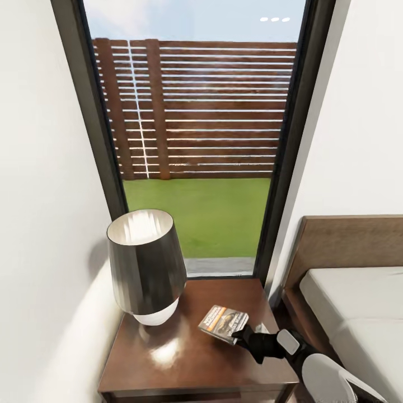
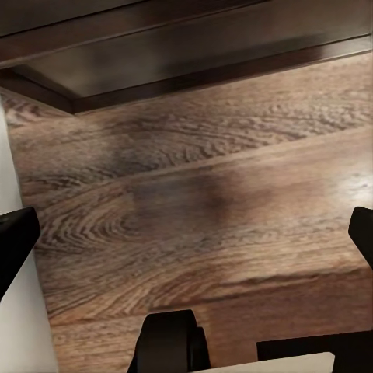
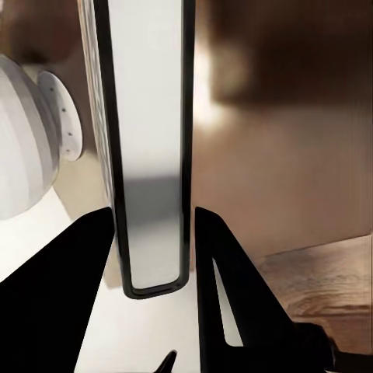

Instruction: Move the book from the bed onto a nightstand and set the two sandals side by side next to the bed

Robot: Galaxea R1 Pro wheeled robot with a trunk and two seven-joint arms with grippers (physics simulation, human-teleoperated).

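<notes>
The book (image 1: 223,322), a thin paperback with an orange band, lies tilted just over the right part of the nightstand (image 1: 184,358). My right gripper (image 1: 243,336) is shut on the book's near edge. In the right wrist view the book (image 3: 151,155) stands edge-on between the two black fingers (image 3: 85,264), above the glossy nightstand top (image 3: 311,155). My left gripper (image 2: 186,241) is open, fingers far apart, over the wood-plank floor (image 2: 202,194). The bed (image 1: 358,302) with its brown headboard (image 1: 347,240) lies at the right. The sandals are out of view.
A lamp (image 1: 146,266) with a dark shade and white base takes the nightstand's left half. Behind it rises a tall black-framed window (image 1: 196,140), with white walls on both sides. A narrow gap separates nightstand and bed. A dark furniture base (image 2: 194,47) borders the floor.
</notes>
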